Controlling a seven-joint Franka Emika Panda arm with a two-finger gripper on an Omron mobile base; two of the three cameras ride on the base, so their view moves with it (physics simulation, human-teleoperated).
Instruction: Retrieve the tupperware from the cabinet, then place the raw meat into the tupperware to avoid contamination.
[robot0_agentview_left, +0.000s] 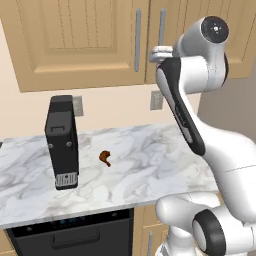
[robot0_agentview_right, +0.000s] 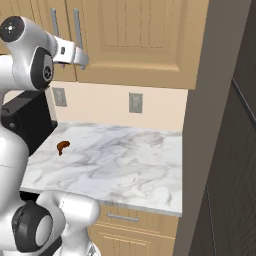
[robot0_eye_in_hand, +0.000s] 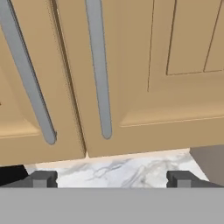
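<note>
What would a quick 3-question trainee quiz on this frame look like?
1. True or false: the cabinet doors are shut.
2. The raw meat lies on: A) the marble counter B) the cabinet shelf C) the floor.
3. What stands left of the meat in the left base view?

Key: 1 true. 2 A. 3 the black appliance. Gripper faces the two bar handles, jaws apart.

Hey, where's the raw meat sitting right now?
The raw meat lies on the marble counter, just right of the tall black appliance in the left base view, below the closed cabinet.
</note>
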